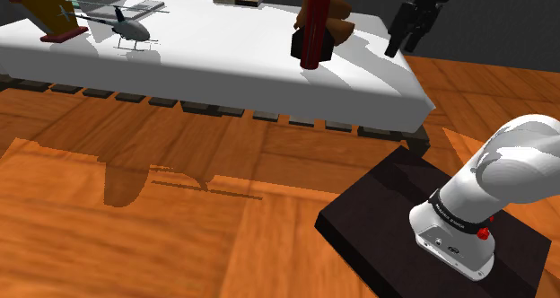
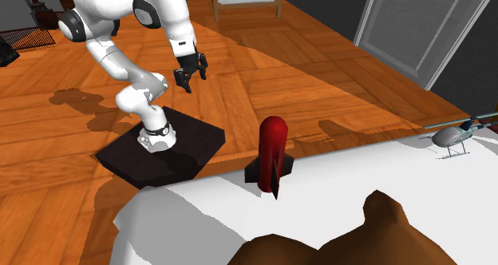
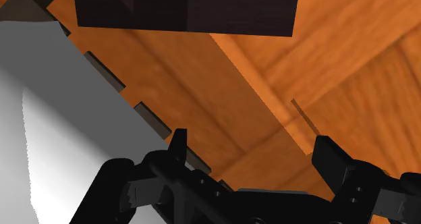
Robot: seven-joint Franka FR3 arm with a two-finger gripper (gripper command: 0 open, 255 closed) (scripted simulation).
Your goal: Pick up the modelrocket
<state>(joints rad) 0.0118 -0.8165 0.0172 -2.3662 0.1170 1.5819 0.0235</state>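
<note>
You're looking at the gripper (image 1: pixel 404 47) hanging w/ fingers spread wide, gripping nothing, just off the bed's (image 1: pixel 224 58) corner, over the wood floor (image 1: pixel 224 242). The red rocket (image 1: pixel 314 27) is standing upright near that edge, apart from the gripper.

White arm (image 2: pixel 104 8), dark joints (image 2: pixel 146 10), black fingers (image 3: pixel 332 160)

Deep red modelrocket (image 1: pixel 314 27) with black fins and base, plain white table (image 1: pixel 233 58), grey helicopter (image 1: pixel 130 29), orange-brown wood-grain floor (image 1: pixel 135 242), black stand (image 1: pixel 377 220), white arm (image 1: pixel 516 166) with dark joints, all-black gripper (image 1: pixel 403 45), brown figure (image 2: pixel 319 243)
</note>
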